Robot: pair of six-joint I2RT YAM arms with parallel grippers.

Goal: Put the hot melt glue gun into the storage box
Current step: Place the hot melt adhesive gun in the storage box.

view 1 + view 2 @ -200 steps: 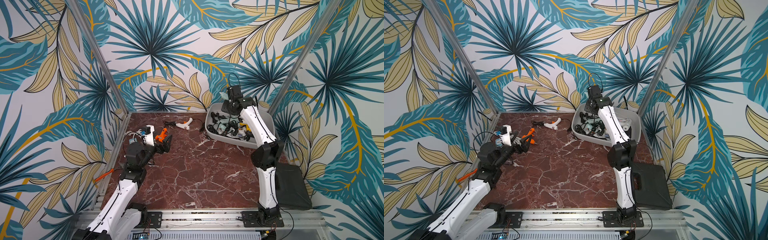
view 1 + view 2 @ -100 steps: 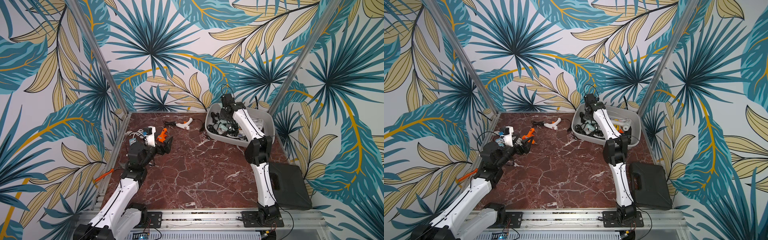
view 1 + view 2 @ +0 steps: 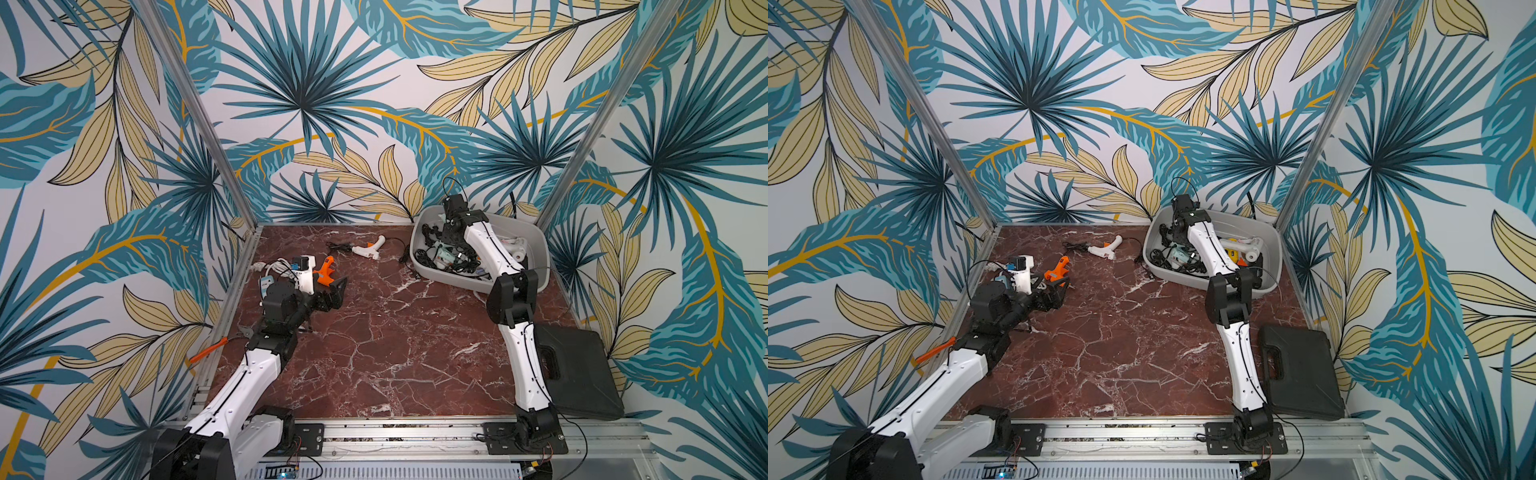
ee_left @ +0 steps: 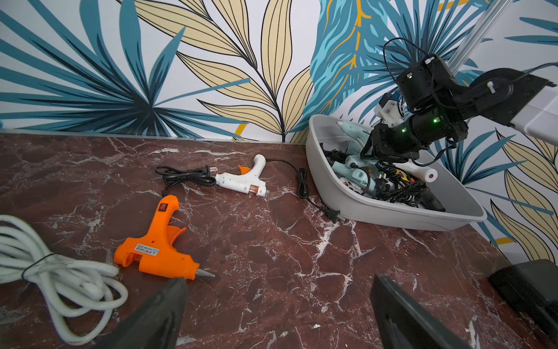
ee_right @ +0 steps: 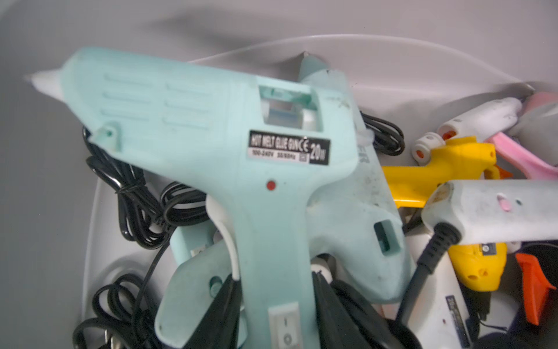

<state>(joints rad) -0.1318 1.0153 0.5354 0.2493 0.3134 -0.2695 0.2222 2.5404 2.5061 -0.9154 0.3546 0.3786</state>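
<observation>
Item: mint glue gun (image 5: 211, 136), handle pinched in my right claw (image 5: 274, 299), low inside storage box (image 5: 36, 196) (atop tangled cords (image 5: 142, 196)). My left claw (image 4: 277, 305): spread, empty. Hazard: cord loops may snag my fingers (image 5: 217, 317) on withdrawal.

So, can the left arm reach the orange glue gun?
Probably yes: the open left pincer sits just short of the orange glue gun, nothing between; the white cable lies beside it.

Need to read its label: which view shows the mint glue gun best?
Right wrist view: the mint glue gun fills the frame, label legible, handle between the jaws. The left wrist view shows it small, over the box. In both top views the right arm hides it.
</observation>
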